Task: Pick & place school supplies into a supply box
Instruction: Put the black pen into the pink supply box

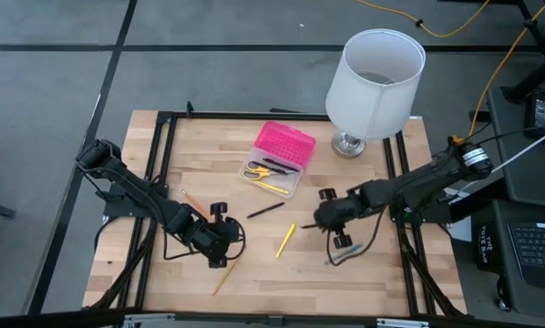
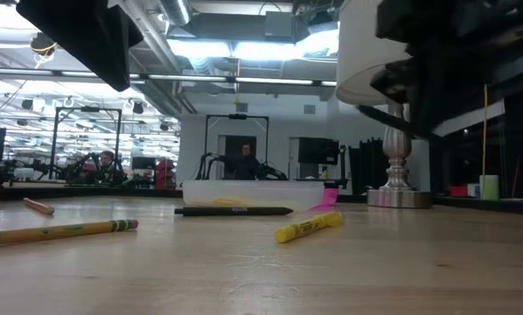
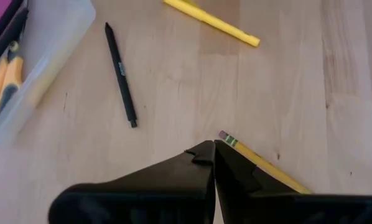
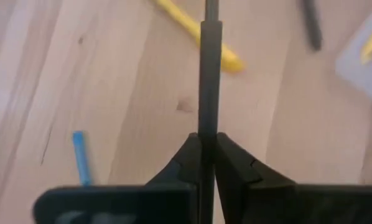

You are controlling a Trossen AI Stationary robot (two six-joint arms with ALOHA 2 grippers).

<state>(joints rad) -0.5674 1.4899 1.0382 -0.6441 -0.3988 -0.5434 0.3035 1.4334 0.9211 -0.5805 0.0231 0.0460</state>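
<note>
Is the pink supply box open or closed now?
Open. The supply box lies spread, pink half beside clear half, with scissors visible inside the clear half.

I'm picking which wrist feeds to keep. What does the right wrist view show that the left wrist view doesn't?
Only the right wrist view: the right gripper shut on a dark pen, plus a blue pen on the table.

Only the left wrist view: the shut left gripper, a yellow pencil beside it, and the scissors in the supply box.

Both: the yellow marker, the loose black pen and part of the supply box.

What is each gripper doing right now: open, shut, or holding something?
Left gripper: shut, holding nothing; a yellow pencil lies just beside its tips.
Right gripper: shut on a dark pen.
</note>
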